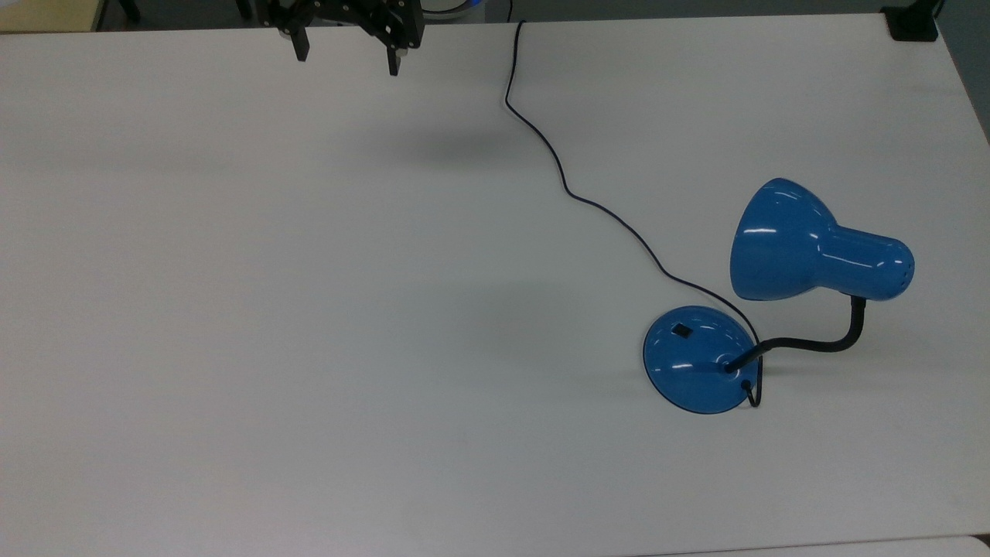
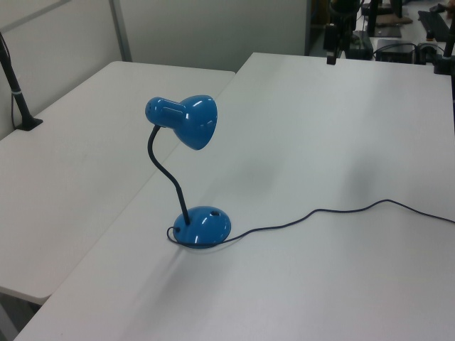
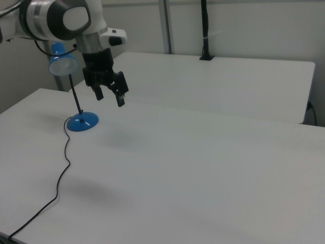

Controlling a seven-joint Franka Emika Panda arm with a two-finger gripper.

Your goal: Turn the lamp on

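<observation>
Black two-finger gripper [image 1: 347, 62] spread apart, empty, well away from glossy blue desk lamp [image 1: 773, 302]. Risk: missing small black switch [image 1: 681, 330], shoving light domed base [image 1: 700, 360], snagging thin black cord [image 1: 557, 166].

The glossy blue lamp [image 1: 804, 247] stands upright on its round base, black neck bent, unlit.

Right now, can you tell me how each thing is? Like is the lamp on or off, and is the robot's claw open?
lamp: standing upright on its base, no glow seen, looks off.
switch: on the base, untouched.
cord: lying loose and wavy across the table.
gripper: open, hanging above the table, holding nothing, far from the lamp.
table: white, bare around the lamp.
</observation>
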